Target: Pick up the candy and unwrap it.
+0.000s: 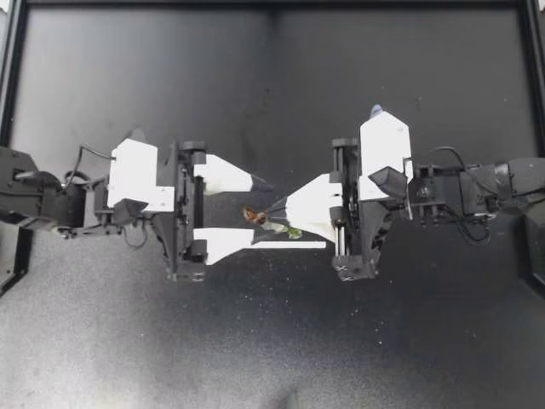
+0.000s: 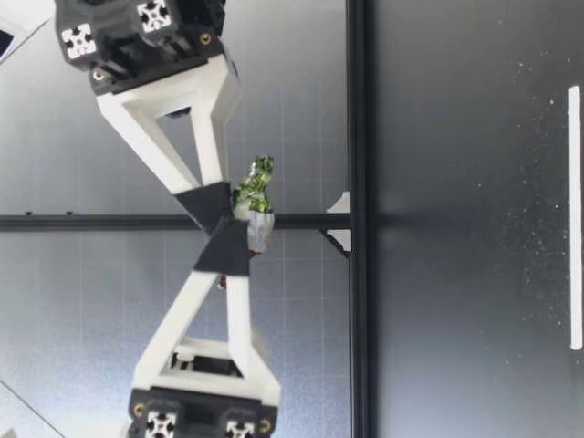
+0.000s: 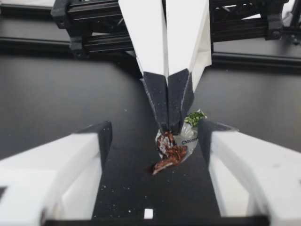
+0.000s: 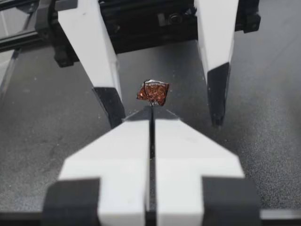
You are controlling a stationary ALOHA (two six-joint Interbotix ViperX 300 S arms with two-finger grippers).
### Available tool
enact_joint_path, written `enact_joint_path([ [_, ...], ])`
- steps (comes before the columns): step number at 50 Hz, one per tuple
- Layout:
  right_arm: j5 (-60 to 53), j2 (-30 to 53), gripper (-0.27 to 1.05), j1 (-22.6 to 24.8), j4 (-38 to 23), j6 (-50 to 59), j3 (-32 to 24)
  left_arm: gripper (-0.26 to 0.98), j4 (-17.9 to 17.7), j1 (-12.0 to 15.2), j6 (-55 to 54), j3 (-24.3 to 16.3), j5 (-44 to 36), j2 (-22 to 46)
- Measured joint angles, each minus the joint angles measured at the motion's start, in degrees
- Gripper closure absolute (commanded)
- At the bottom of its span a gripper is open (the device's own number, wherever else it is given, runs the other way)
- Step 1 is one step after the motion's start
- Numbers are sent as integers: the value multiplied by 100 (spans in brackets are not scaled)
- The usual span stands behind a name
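My right gripper [image 1: 272,210] is shut on the candy [image 1: 255,215], pinching its wrapper in the air above the middle of the table. A brown foil end sticks out ahead of the tips and a green foil end [image 1: 294,232] hangs to the side. My left gripper [image 1: 251,212] is open, its two fingers straddling the candy without touching it. In the left wrist view the candy [image 3: 173,147] hangs from the right gripper [image 3: 170,127] between my wide-apart left fingers [image 3: 99,139]. Seen from the right wrist, the brown end [image 4: 153,92] juts past the shut tips. In the low view the candy [image 2: 258,196] is well above the table.
The black table mat [image 1: 272,341] lies under both arms, bounded by a dark frame rail [image 1: 272,4] at the far side. A white strip [image 2: 574,219] marks the table near the low camera.
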Motion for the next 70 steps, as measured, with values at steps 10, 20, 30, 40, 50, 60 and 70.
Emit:
enact_joint_path([
  [10,0,-9,92,9,0,18,0,10,-123,141,18,-18,44,229],
  [20,0,-114,92,62,9,62,44,10,-246,466,35,-18,-9,387],
  [30,0,-149,92,-44,18,44,123,11,-246,501,44,97,9,422],
  [40,26,-149,92,-176,26,53,176,29,-220,501,193,229,9,264],
  [50,62,-141,91,-185,26,35,193,60,-211,501,290,281,18,105],
  [60,79,-97,81,-237,26,0,193,75,-211,501,290,299,18,97],
  [70,88,-105,38,-246,18,-26,220,75,-211,501,299,334,35,-35],
])
